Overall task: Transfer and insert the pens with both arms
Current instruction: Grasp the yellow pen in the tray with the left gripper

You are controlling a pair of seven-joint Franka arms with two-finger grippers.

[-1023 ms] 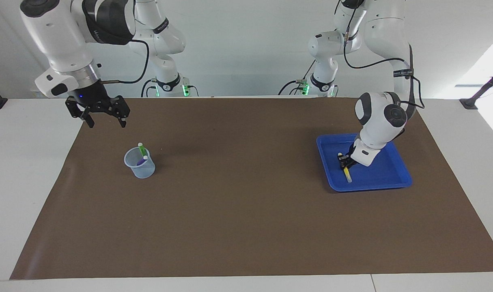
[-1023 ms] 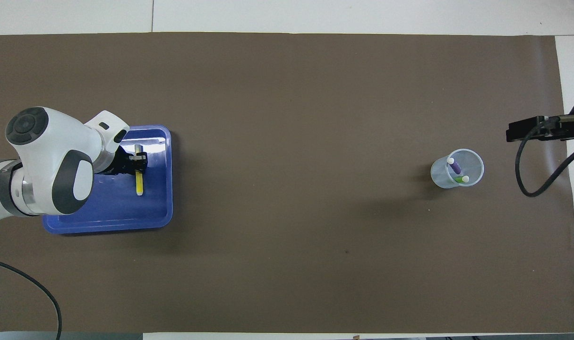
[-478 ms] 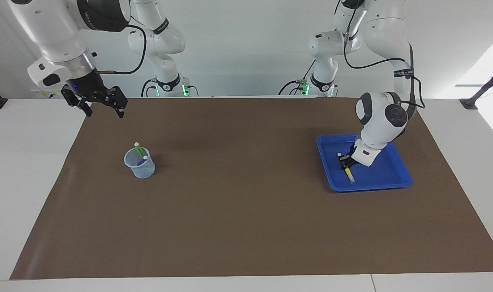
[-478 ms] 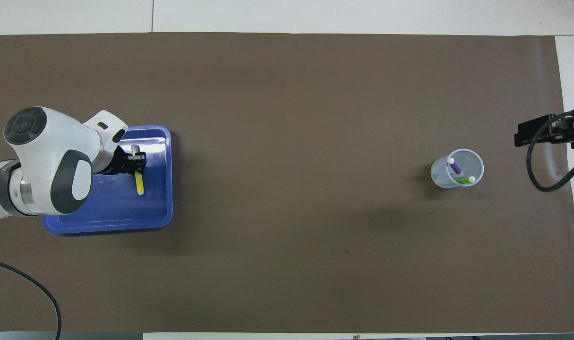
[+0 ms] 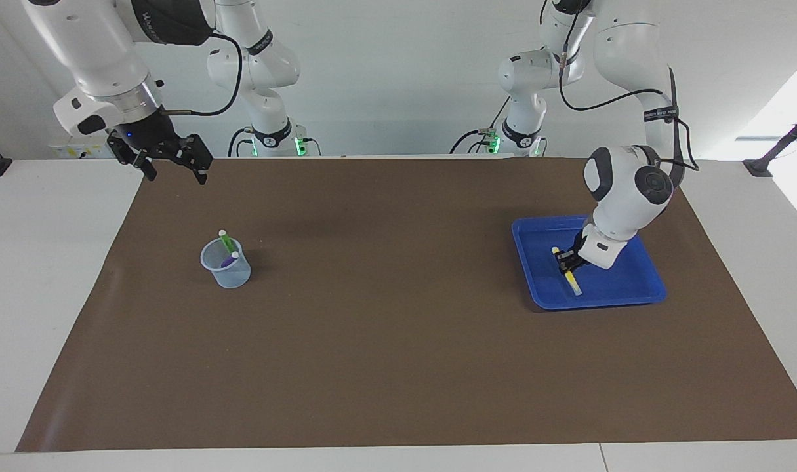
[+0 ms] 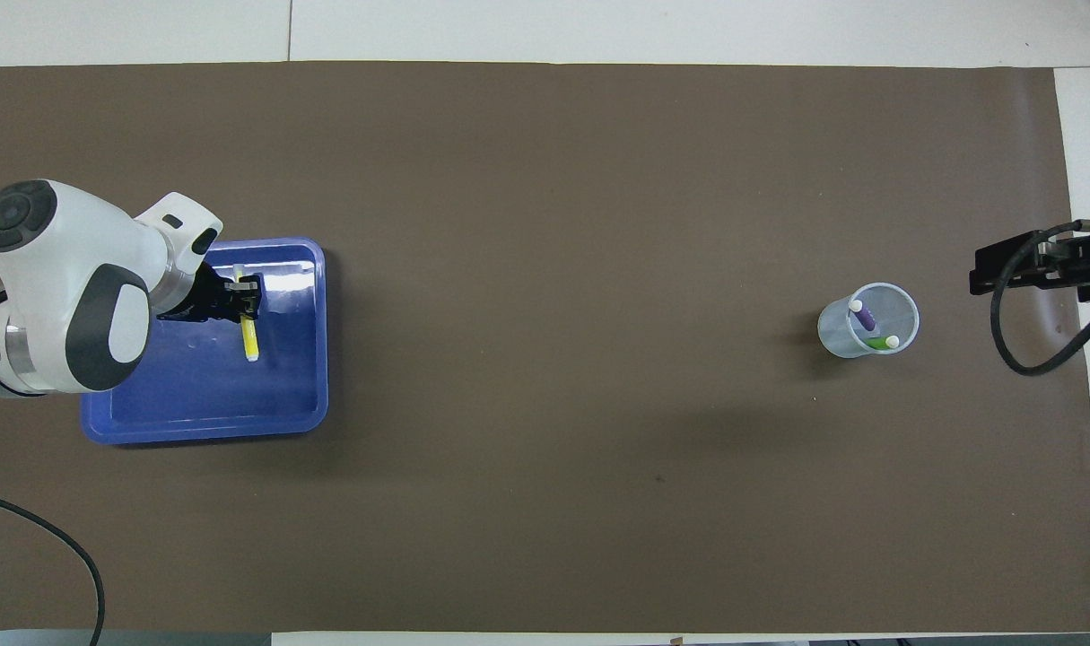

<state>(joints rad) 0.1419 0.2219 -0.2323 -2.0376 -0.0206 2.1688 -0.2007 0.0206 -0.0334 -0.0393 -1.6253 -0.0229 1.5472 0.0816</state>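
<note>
While our left gripper (image 5: 567, 259) clamps the yellow pen (image 5: 571, 276) over the blue tray (image 5: 647, 275), our right gripper (image 5: 173, 169) hangs spread above the mat's edge (image 5: 136, 196).

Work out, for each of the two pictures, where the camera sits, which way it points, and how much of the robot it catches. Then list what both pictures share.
Facing view: high across the table, looking at the robots; both arms show from the top, right gripper open over the mat's edge, left gripper shut on the yellow pen in the blue tray.
Overhead view: high above the robots' end, looking steeply down; the left arm enters mid-left, only the right gripper shows.
Shared: tray, yellow pen, cup holding the green pen and purple pen, brown mat.
</note>
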